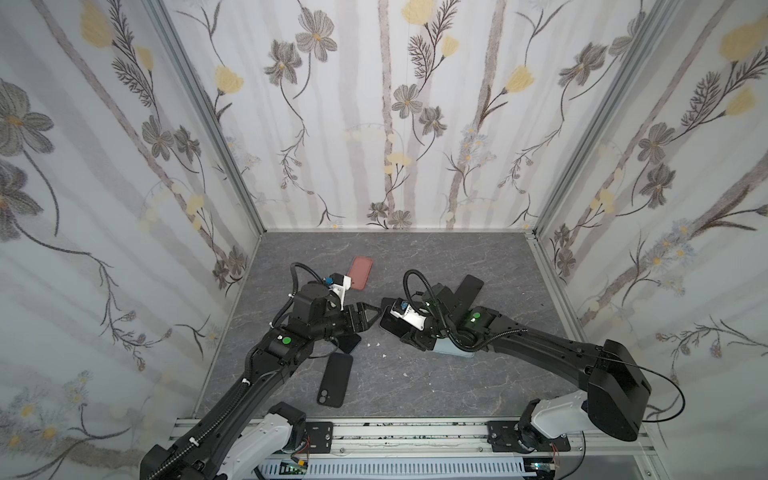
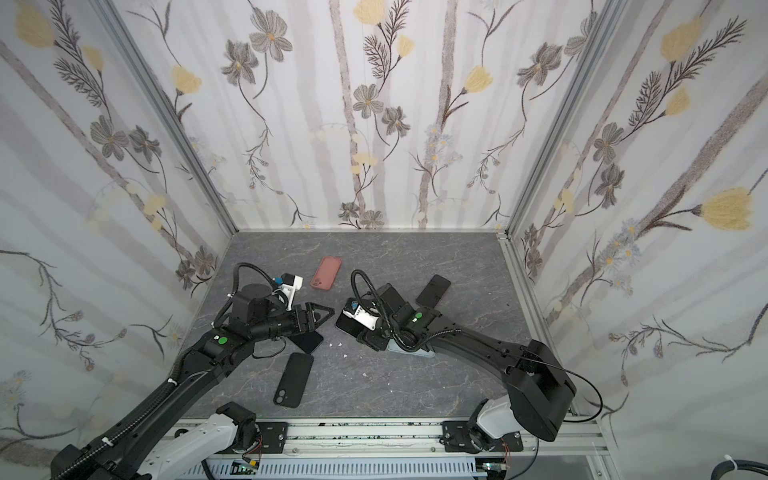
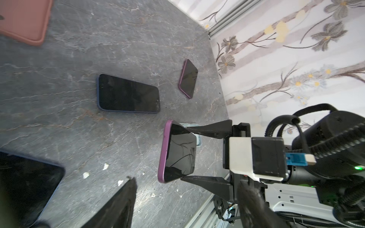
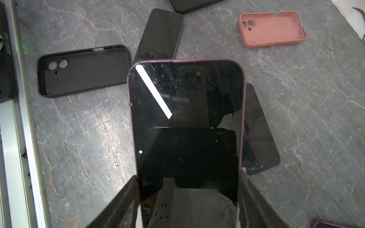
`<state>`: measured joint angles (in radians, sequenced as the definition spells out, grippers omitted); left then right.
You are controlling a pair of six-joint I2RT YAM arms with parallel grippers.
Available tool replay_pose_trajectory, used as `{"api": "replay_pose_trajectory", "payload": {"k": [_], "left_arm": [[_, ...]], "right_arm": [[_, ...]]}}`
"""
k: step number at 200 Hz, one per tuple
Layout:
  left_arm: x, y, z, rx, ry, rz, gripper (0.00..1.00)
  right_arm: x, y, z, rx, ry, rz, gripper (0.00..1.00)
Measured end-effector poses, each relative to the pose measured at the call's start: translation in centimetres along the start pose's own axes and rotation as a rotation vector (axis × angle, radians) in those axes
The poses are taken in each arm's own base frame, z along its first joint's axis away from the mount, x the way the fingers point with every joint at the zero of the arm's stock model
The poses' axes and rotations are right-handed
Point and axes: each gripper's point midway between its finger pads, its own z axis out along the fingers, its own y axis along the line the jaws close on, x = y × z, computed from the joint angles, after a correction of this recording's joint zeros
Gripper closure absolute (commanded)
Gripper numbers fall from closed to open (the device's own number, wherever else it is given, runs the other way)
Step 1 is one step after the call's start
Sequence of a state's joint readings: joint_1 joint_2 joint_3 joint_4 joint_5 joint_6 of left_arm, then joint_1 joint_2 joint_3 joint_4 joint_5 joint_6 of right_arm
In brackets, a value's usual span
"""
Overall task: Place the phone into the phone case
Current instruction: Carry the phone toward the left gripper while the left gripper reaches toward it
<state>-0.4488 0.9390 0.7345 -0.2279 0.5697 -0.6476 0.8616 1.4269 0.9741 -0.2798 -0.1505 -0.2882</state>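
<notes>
A phone with a purple rim and a dark screen is held face up above the table. My right gripper is shut on it, one finger on each long side. In the left wrist view that same phone tilts between the right gripper's fingers. My left gripper is open and holds nothing, its tips just left of the phone in both top views. A black phone case lies open side up near the front. A pink phone case lies further back. A light blue case lies under the right arm.
A blue-rimmed phone lies partly under the left arm. Another dark phone lies behind the right arm, and a third phone lies flat on the grey table. Floral walls close in three sides. A metal rail runs along the front.
</notes>
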Motion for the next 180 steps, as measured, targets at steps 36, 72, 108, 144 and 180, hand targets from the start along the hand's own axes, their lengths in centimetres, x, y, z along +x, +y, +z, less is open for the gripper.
{"api": "replay_pose_trajectory", "payload": {"k": [36,72,108,144,180], "left_arm": [[0.2,-0.7,0.5,0.043,0.039,-0.012,0.26],[-0.2,-2.1,0.7,0.103,0.057,-0.017,0.32],[-0.1,-2.8,0.8,0.142,0.077,-0.023,0.35],[0.1,-2.6,1.0,0.138,0.088,-0.029,0.34],[0.0,-2.1,1.2,0.115,0.077,-0.019,0.33]], "right_arm": [[-1.0,-0.6,-0.9,0.024,-0.057,0.025,0.56],[-1.3,-1.0,-1.4,0.037,-0.077,0.026,0.56],[-1.4,-1.2,-1.6,0.044,-0.082,0.028,0.56],[-1.9,-1.2,-2.1,0.048,-0.106,0.023,0.56],[-2.5,-1.2,-2.6,0.054,-0.135,0.018,0.56]]}}
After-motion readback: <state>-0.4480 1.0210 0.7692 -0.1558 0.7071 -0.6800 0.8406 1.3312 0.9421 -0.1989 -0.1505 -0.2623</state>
